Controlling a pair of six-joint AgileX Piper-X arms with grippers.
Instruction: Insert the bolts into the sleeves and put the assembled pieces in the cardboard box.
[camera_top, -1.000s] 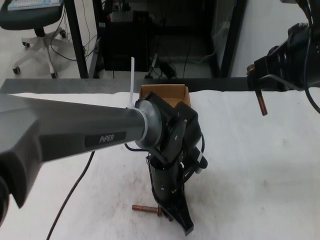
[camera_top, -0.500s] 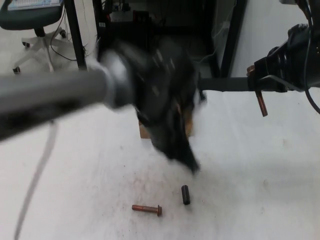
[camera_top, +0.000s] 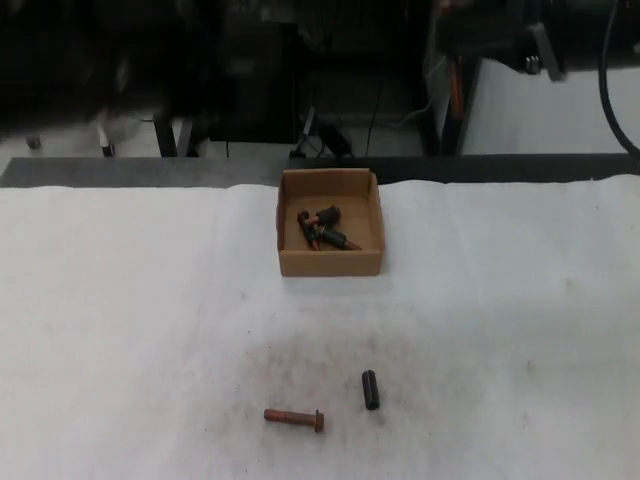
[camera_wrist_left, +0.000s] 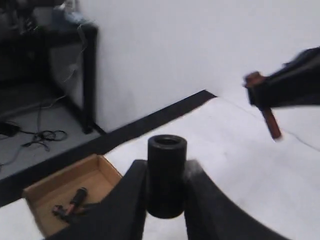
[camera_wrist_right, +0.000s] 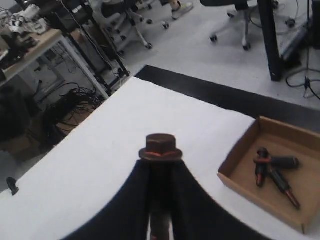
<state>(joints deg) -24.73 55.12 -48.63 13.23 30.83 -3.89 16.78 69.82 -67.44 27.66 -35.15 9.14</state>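
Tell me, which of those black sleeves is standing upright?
The sleeve clamped in the left pincer, open end up. The loose sleeve lies flat on the bench, and the assembled pieces lie in the cardboard box.

White-covered bench (camera_top: 120, 300) with cardboard box (camera_top: 330, 262), loose bolt (camera_top: 293, 417), sleeve (camera_top: 371, 389)

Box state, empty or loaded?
Loaded: the box has a few bolt-and-sleeve pieces lying crossed on its floor. The exact count is hard to tell.
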